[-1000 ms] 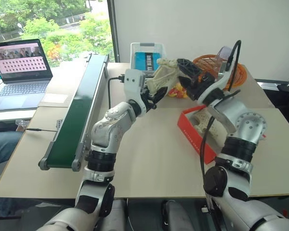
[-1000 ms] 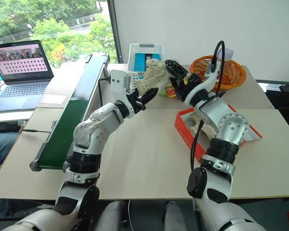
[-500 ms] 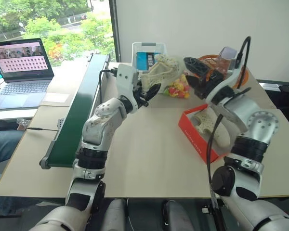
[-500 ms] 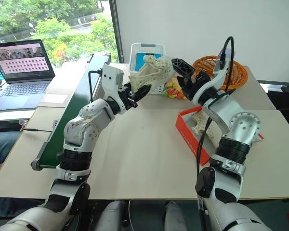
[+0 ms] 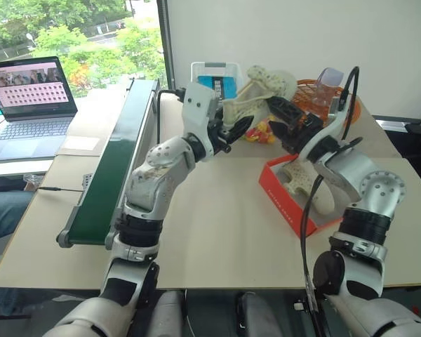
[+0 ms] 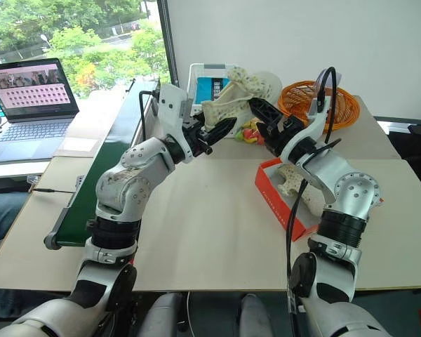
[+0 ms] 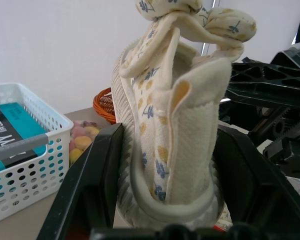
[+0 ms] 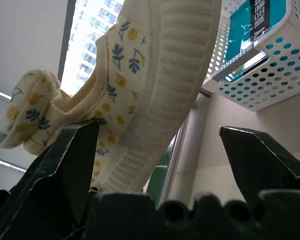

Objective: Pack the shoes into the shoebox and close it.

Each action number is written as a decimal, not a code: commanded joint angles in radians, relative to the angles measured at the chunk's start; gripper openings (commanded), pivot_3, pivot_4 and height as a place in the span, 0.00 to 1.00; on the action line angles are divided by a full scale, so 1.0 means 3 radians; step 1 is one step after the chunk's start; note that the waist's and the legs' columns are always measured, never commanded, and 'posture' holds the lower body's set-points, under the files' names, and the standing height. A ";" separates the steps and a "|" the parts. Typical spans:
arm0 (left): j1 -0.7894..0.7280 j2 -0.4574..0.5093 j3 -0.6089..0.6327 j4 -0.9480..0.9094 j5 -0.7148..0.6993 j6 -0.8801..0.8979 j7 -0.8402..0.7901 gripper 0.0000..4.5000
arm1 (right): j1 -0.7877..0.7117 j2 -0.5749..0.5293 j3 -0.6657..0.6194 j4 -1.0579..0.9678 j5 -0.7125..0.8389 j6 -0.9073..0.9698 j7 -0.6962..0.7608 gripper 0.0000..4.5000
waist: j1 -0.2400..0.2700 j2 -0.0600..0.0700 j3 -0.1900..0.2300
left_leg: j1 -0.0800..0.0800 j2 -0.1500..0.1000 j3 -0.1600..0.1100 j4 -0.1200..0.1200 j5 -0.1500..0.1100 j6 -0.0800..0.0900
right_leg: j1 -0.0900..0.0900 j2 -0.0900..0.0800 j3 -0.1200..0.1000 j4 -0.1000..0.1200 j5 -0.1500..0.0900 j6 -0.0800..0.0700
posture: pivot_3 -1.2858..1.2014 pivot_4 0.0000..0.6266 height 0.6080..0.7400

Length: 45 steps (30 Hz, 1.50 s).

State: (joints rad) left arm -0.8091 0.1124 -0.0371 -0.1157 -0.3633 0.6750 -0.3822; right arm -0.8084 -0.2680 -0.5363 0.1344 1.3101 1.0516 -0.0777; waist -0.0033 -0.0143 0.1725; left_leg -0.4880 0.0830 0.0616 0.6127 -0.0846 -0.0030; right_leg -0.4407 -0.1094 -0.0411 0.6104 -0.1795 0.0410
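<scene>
Right now my left gripper [image 5: 233, 131] is clamped on a cream shoe [image 5: 261, 90] with a small flower print, held up in the air above the table [image 5: 217, 232], over the stretch between the shoebox [image 5: 289, 203] and the white mesh basket [image 5: 215, 78]. In my left wrist view the two black fingers [image 7: 87, 185] press against either side of the shoe's heel end, ribbed sole to one side and fabric upper to the other. The shoe tilts up and away from me, toe highest.

My right gripper [image 6: 266, 125] hangs just beside that same shoe, on the shoebox side of it, with its jaws spread wide and the edge of the shoe between them; the right wrist view shows the shoe's sole running past one finger [image 8: 60, 165], and I cannot tell if it touches.

The red shoebox lies open on the table beneath my right forearm, and a second cream shoe [image 5: 298, 177] rests inside it. Beyond the shoebox sit a bag of coloured candies [image 5: 261, 132] and an orange wicker basket [image 6: 319, 98]. Far to the left of the shoebox runs a green conveyor belt [image 5: 116, 158], with a laptop [image 5: 29, 105] past it.
</scene>
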 commanded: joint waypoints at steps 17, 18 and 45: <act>-0.0004 -0.0071 0.0031 -0.0406 -0.0290 0.0420 0.0021 0.55 | -0.0325 0.0055 0.0078 0.0321 -0.0268 -0.0470 0.0430 0.48 | 0.0002 0.0000 0.0000 | -0.0001 -0.0001 0.0000 0.0001 0.0000 0.0000 | 0.0000 0.0000 0.0000 -0.0001 0.0000 0.0001 | 0.52 0.24 0.97; -0.0002 -0.0049 0.0034 -0.0393 -0.0287 0.0426 0.0014 0.55 | -0.0327 0.0053 0.0082 0.0324 -0.0272 -0.0473 0.0433 0.39 | 0.0001 0.0000 0.0000 | -0.0001 -0.0001 0.0000 0.0000 0.0000 0.0000 | -0.0001 0.0000 0.0000 0.0000 0.0000 0.0001 | 0.52 0.24 0.97; 0.0364 0.1022 -0.0324 -0.0315 -0.0134 0.0266 -0.0880 1.00 | -0.0706 -0.2423 0.2319 0.0416 -0.2838 -0.0695 0.2593 0.09 | 0.0027 0.0010 0.0009 | -0.0014 -0.0002 0.0007 -0.0003 -0.0014 -0.0023 | -0.0025 -0.0003 0.0009 -0.0004 -0.0012 -0.0017 | 0.52 0.24 0.97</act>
State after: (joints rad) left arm -0.6996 0.4219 -0.1304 -0.1852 -0.4178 0.7931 -0.6455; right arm -1.0025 -0.9744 0.1562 0.2577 0.5026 0.8950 0.6306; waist 0.0049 -0.0112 0.1751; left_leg -0.4921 0.0822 0.0640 0.6122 -0.0889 -0.0098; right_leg -0.4489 -0.1102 -0.0377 0.6099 -0.1828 0.0358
